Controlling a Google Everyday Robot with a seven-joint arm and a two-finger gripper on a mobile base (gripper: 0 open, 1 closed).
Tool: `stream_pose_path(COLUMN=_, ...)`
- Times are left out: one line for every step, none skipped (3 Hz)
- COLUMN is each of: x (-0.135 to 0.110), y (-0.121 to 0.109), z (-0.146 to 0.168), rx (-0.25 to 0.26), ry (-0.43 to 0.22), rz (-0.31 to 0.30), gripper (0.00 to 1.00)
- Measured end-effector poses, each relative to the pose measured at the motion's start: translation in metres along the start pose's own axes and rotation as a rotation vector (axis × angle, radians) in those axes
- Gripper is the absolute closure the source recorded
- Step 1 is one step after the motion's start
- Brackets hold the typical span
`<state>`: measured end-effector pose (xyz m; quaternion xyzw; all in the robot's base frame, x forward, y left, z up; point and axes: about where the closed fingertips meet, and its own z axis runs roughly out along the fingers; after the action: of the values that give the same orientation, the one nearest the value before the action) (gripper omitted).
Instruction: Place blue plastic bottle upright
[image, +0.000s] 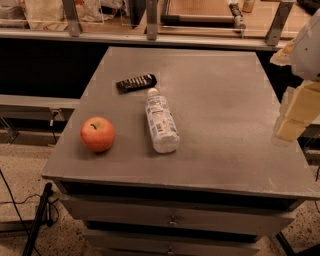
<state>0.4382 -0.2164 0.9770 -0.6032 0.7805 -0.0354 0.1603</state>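
Near the table's front edge our bottle lies flat, cap pointing away, well left of the gripper at right, which is open and empty.

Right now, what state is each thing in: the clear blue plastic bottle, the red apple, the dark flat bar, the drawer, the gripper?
Clear blue plastic bottle: lying on its side on the grey table top, white cap on.
Red apple: whole, stem up, apart from the bottle.
Dark flat bar: lying flat.
Top drawer: looks shut.
Gripper: at the table's right edge, away from the bottle.
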Motion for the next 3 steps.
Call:
stream_pose_path(x=0.000, y=0.000, z=0.000, rx=0.000, ry=0.000, rz=0.000, gripper=0.00)
stream_pose_path(x=-0.015, y=-0.010, z=-0.001, rx=-0.016, ry=-0.070, rz=-0.009, gripper=0.00)
stream_pose_path(x=-0.052, y=-0.035, z=0.009, rx=-0.065, ry=-0.132, rz=-0.020, gripper=0.00)
